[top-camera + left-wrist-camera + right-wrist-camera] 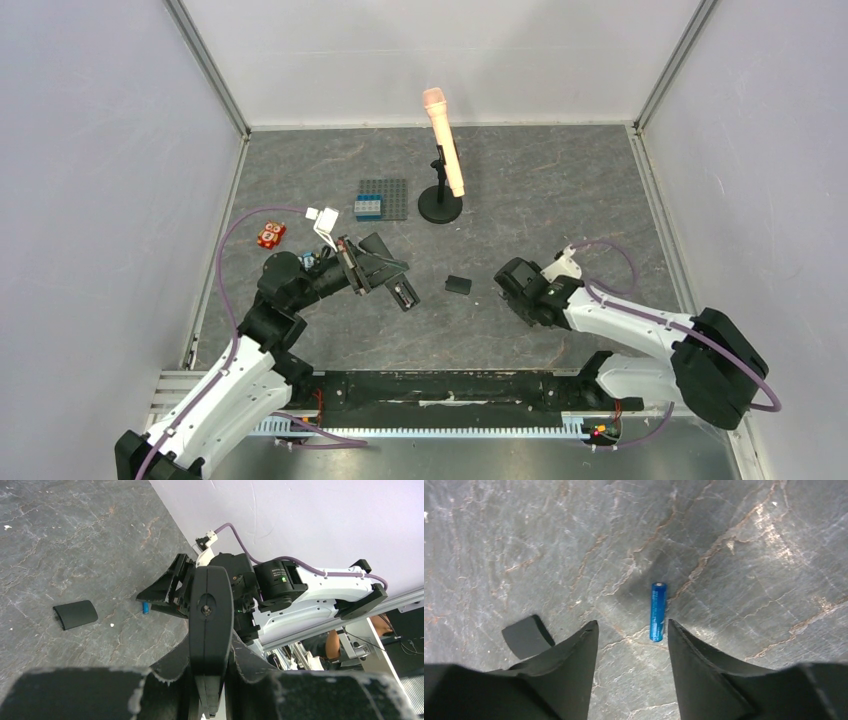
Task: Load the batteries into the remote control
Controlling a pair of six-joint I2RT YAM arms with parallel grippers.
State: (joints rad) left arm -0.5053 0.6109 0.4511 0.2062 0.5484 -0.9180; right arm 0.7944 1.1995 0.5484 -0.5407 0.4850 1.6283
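Note:
The remote control (403, 293) is a slim black bar held above the table by my left gripper (372, 262). In the left wrist view the remote control (211, 610) stands edge-on, with my left gripper (211, 645) shut on its sides. A slim blue battery (657, 611) lies flat on the table just beyond the fingertips of my right gripper (632, 622), which is open and holds nothing. The battery (145, 608) also shows under my right gripper (170, 587). In the top view my right gripper (508, 278) hides it. The small black back cover (458, 284) lies between the arms.
A peach microphone (443, 150) on a black stand is at the back centre. Beside it lies a grey baseplate (385, 197) carrying a blue brick (368, 208). A small red piece (271, 235) sits at the left. White walls enclose the table.

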